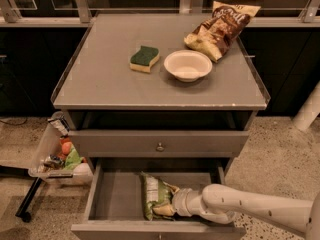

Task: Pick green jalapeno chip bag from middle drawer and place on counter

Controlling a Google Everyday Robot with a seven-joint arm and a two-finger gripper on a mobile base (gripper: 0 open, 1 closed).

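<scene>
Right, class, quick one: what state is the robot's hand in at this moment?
Hand: in the open drawer, pressed against the green chip bag; closed.

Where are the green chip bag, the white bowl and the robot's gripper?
green chip bag point(152, 194): camera view, printed middle.
white bowl point(188, 65): camera view, inner floor.
gripper point(173, 205): camera view, fingertip end, inside the open drawer point(116, 200).
</scene>
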